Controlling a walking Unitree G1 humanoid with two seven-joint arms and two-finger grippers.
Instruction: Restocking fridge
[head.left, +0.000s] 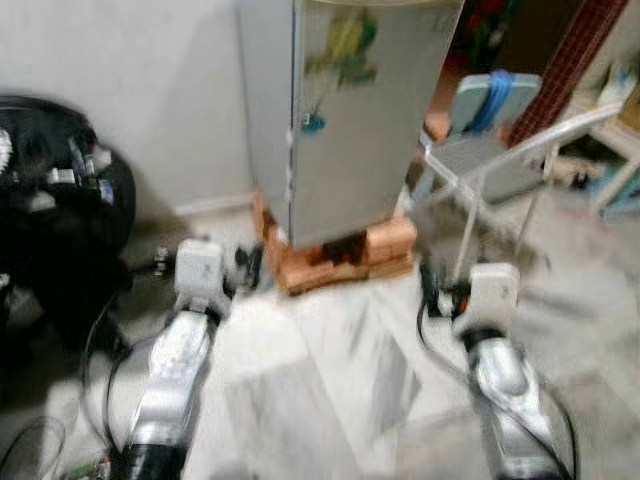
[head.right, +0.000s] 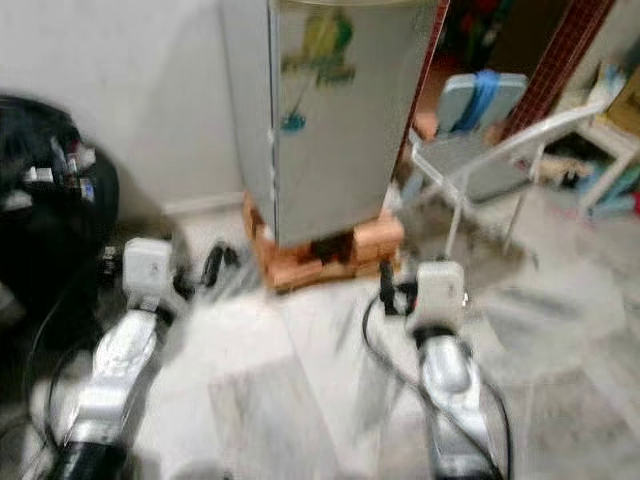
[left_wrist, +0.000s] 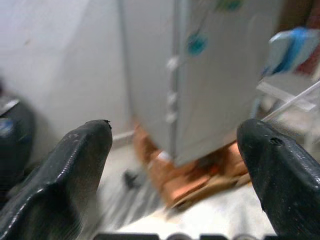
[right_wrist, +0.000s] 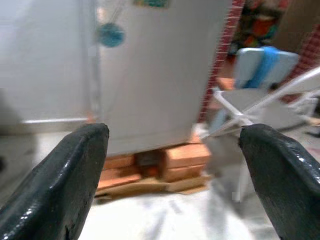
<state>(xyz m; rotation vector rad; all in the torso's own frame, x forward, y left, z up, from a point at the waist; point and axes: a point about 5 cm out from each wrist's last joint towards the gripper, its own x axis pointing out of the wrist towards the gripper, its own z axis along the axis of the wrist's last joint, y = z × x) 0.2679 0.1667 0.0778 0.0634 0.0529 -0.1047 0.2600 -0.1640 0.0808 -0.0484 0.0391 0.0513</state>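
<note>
Left tool (left_wrist: 172, 180): black fingers spread wide, nothing held, pointed at the hinge edge of the tall grey metal fridge (head.left: 350, 110). Right tool (right_wrist: 175, 185): likewise wide open and empty, aimed at the fridge's lower front. Both arms stretched forward over the pale marble floor (head.left: 330, 390), well short of the fridge. Door shut, with a blue round magnet (head.left: 313, 123) near its edge and a blurred green sticker higher up. Perched on a low stack of orange bricks (head.left: 345, 255).

Risks from here:
- All views smeared by motion, so easily misjudged range to the door edge.
- Pulling hard on the door might rock the fridge on the bricks, or shift them.
- White folding chair with a blue strap (head.left: 495, 135) just beside the fridge on the right side: likely to be clipped by the right arm or blocked by a swinging door.
- Black bag (head.left: 55, 200) and loose dark cables (head.left: 105, 350) on the left: possible snag for feet or left arm.
- No stock in hand, so nothing to load yet.
</note>
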